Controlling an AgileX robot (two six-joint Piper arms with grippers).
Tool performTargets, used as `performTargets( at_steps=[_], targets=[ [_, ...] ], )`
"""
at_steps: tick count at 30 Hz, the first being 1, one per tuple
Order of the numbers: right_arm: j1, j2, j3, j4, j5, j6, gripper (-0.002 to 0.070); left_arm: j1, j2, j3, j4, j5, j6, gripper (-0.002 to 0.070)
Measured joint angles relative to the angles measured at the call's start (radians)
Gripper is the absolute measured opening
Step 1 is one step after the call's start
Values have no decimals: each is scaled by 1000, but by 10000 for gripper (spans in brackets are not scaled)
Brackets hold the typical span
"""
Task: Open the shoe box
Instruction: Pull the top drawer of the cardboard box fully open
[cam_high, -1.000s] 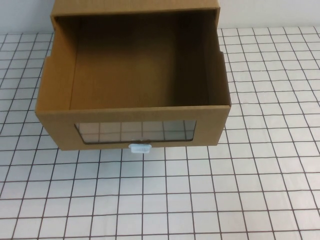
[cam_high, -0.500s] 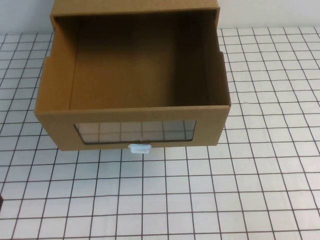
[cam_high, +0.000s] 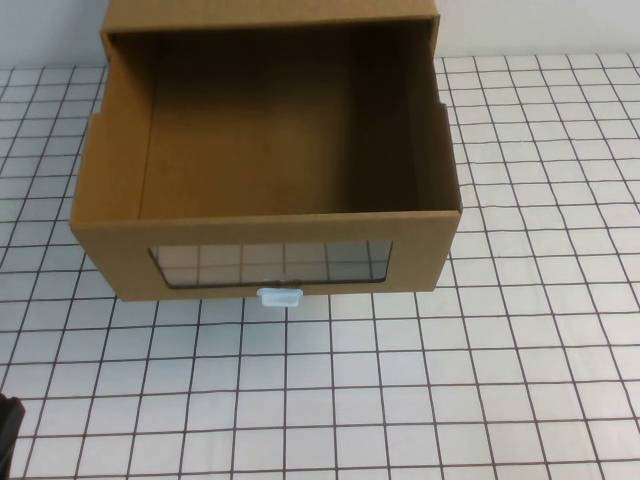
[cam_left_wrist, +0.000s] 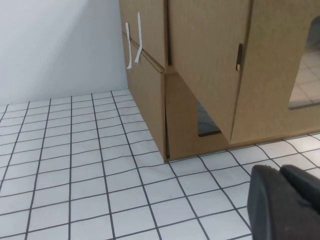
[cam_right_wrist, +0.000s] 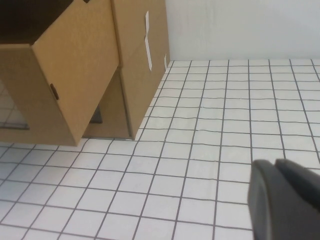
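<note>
shoe box (cam_high: 270, 240) sits at the far edge of the counter (cam_high: 500, 380), with its drawer pulled out toward the near edge. a white tab (cam_high: 280, 296) sticks out of the front. the left hand (cam_high: 8, 430) peeks in at the near left corner.

left wrist view: the left hand is clenched shut, low over the counter near the box's side.

right wrist view: the right hand (cam_right_wrist: 276, 165) is clenched shut, well apart from the box.

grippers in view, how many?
2. Left gripper: near-left table edge, short of the shoe box. Right gripper: shut, over the table right of the box, outside the high view.
</note>
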Motion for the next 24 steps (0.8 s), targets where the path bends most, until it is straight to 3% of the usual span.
performTargets(
  at_steps=[10, 18, 24],
  targets=[
    [-5, 0, 11, -66, -15, 0, -13, 0, 0, 0, 0, 0, 0, -2],
    [-216, -41, 227, -78, -257, 0, -13, 0, 0, 0, 0, 0, 0, -2],
    [-243, -59, 297, -29, -250, 0, -13, 0, 0, 1, 0, 1, 0, -2]
  ],
)
